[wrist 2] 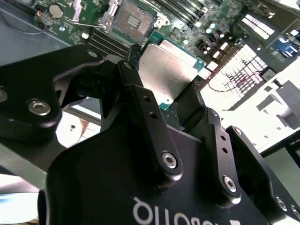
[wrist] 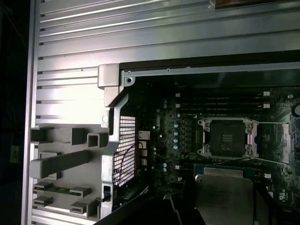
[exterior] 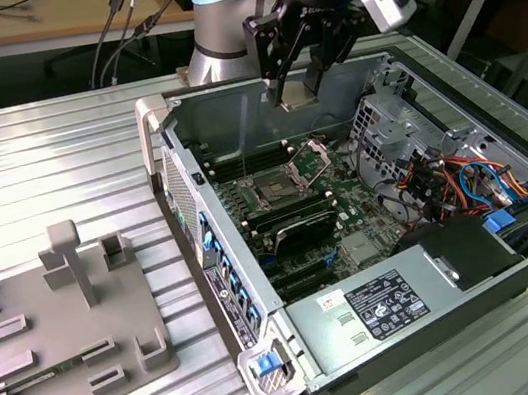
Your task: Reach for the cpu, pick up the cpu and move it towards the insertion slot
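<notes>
Ribbed metal bench (exterior: 45, 163) carries one open computer case (exterior: 500, 153) and, on the exterior view's left, one grey plastic tray (exterior: 52, 324) with raised blocks. Inside the case: a green motherboard (exterior: 347, 206), a power supply (exterior: 384, 307) at the near end, and a tangle of red and blue cables (exterior: 464, 179) on the exterior view's right. The arm's tool (exterior: 299, 90) hangs above the far side of the case, its two fingers (wrist 2: 140, 101) pinching the cpu (wrist 2: 166, 70) by opposite edges (silver plate mostly visible, the rest hidden behind the black linkage). One insertion slot (exterior: 273, 192) sits on the board with load plate raised, dark centre bare, well apart from the chip. Its lever is hard to make out.
</notes>
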`<action>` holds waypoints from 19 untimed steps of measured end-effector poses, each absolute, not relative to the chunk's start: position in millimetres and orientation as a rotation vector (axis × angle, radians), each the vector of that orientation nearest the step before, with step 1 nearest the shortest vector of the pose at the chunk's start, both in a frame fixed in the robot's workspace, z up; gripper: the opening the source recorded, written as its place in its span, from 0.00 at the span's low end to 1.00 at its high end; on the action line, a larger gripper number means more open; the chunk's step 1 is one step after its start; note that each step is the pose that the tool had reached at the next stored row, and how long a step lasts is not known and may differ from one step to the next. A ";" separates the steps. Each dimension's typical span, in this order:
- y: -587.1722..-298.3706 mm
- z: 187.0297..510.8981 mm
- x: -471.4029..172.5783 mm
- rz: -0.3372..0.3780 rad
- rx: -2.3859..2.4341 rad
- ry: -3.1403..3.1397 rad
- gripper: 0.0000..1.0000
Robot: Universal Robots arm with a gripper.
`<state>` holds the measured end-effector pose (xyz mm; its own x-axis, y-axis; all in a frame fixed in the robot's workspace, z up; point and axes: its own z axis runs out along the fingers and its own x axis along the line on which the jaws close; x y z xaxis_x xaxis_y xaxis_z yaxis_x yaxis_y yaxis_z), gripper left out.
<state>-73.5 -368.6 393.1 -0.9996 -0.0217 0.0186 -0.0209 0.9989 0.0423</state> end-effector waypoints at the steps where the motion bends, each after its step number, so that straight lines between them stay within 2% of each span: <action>1: -367.0 393.0 -71.4 -0.066 0.033 -3.122 0.55; 19: -340.4 390.4 -41.3 -0.066 0.033 -3.122 0.55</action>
